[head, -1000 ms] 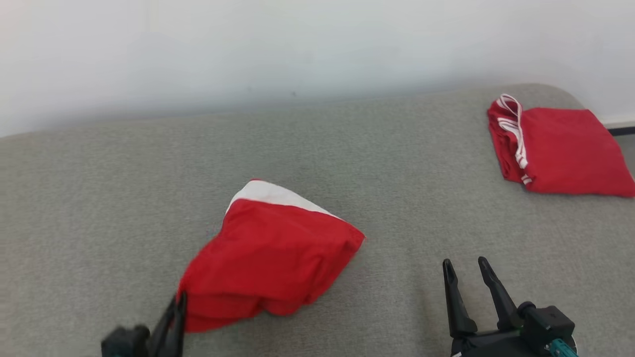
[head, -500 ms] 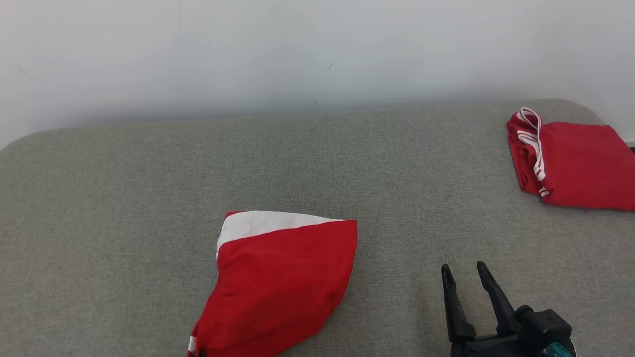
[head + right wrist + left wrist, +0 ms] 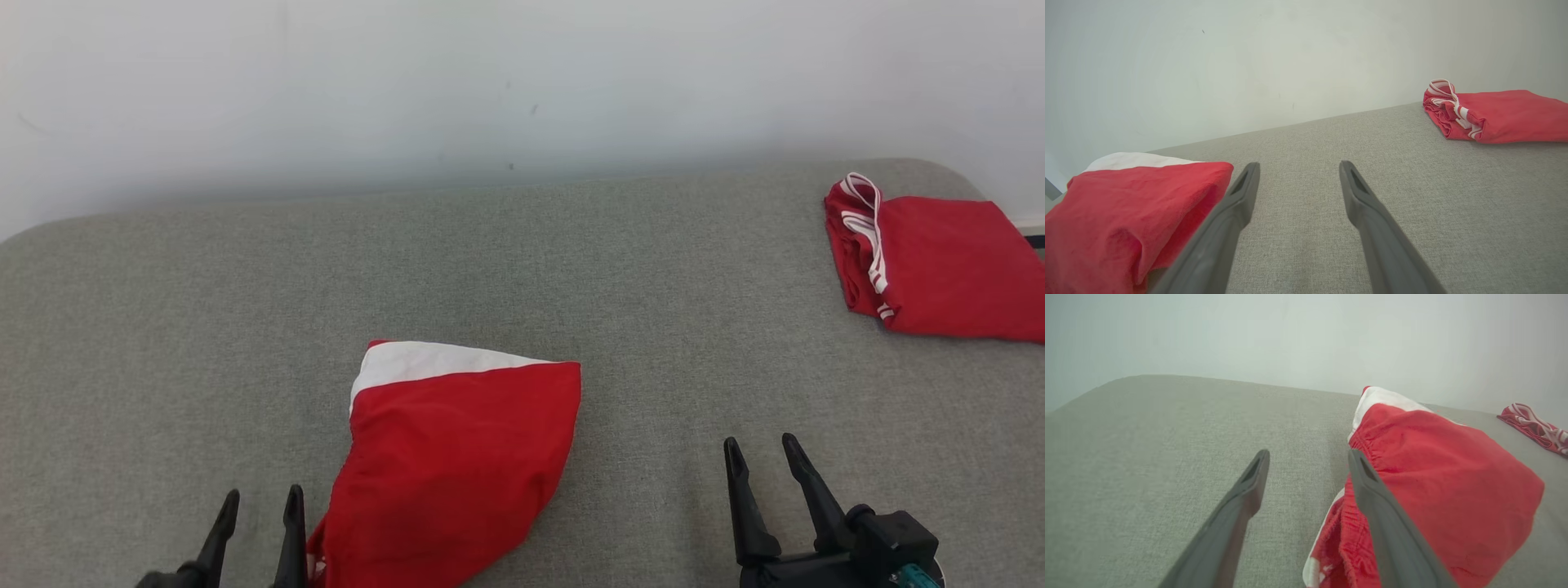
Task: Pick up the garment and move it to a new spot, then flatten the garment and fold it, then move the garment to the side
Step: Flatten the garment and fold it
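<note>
**Fig. 1.** Both my grippers spread and empty beside the red shorts.

My left gripper (image 3: 263, 492) has its 2 fingers apart, just beside the near left edge of the red shorts (image 3: 457, 457). My right gripper (image 3: 759, 441), fingers likewise apart, holds nothing, well to the shorts' right. The shorts lie loosely folded at centre front of the grey upholstered surface (image 3: 163, 327), white band toward the white wall (image 3: 490, 82). 1 folded red striped garment (image 3: 939, 269) lies far right.
</note>
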Controlling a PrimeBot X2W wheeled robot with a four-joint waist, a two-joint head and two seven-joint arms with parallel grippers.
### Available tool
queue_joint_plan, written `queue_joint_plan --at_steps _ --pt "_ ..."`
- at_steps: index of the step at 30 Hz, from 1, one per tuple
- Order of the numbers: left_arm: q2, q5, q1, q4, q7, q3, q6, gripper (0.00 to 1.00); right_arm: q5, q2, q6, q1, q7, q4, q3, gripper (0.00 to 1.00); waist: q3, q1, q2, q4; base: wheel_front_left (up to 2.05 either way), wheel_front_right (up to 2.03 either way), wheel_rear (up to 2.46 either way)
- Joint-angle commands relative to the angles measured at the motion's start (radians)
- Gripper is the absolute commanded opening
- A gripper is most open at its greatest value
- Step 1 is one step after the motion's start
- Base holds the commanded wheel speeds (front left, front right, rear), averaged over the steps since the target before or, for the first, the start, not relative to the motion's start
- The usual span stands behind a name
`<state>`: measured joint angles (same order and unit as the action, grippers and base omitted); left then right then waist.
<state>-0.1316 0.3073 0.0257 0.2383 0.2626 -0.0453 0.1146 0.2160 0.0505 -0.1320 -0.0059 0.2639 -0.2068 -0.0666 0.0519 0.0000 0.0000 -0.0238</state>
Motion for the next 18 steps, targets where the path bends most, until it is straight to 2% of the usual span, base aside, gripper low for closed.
queue_joint_plan --at_steps 1,8,18 --pt "-0.003 -0.004 -0.037 0.017 0.003 0.005 0.005 1.0 0.005 -0.001 0.003 -0.011 0.0 -0.001 -0.005 1.0 0.003 0.0 0.0 -0.009 0.0 0.0 0.0" --pt "-0.036 0.004 -0.177 0.13 0.003 -0.028 0.015 1.0 0.004 -0.001 0.003 -0.02 0.0 -0.001 -0.011 1.0 0.016 0.0 0.0 -0.049 0.0 0.0 0.0" --pt "-0.086 0.069 -0.331 0.267 0.003 -0.158 0.016 1.0 0.01 -0.001 0.003 -0.031 0.0 -0.002 -0.012 1.0 0.038 0.0 0.0 -0.111 0.0 0.0 0.0"
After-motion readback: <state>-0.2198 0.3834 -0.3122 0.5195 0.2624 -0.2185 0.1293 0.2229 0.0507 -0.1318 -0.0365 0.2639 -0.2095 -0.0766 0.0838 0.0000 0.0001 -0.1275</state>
